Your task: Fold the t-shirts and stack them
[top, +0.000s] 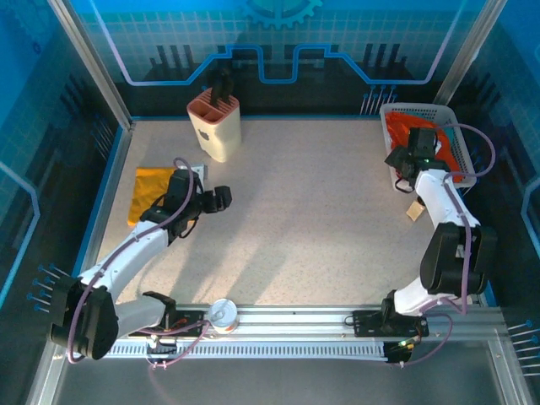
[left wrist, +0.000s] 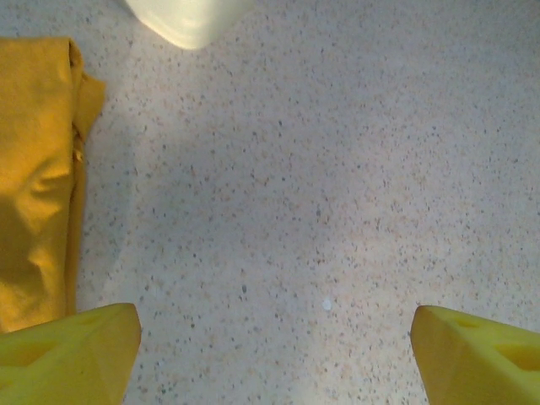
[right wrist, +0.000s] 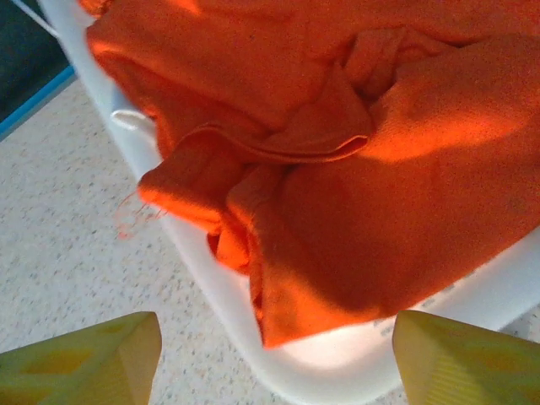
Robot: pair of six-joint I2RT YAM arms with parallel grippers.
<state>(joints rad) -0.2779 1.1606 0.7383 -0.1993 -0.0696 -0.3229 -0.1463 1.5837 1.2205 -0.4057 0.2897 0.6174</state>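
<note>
Two t-shirts are seen well apart, one laid on the table (top: 312,219) and one bundled in a basket.

The mustard-yellow t-shirt (top: 150,192) is laid folded and flat at the left side of the table, near a cream holder (top: 215,126) that is stood at the far edge. The left gripper (left wrist: 274,327) is held above bare tabletop just to the right of that shirt, its fingers spread wide and nothing gripped between them. The orange-red t-shirt (right wrist: 337,169) is crumpled in the white basket (top: 422,110) at the far right corner, and a fold of it is draped over the basket's rim. The right gripper (right wrist: 274,333) is held over that rim, its fingers parted wide, with no cloth caught between them.
</note>
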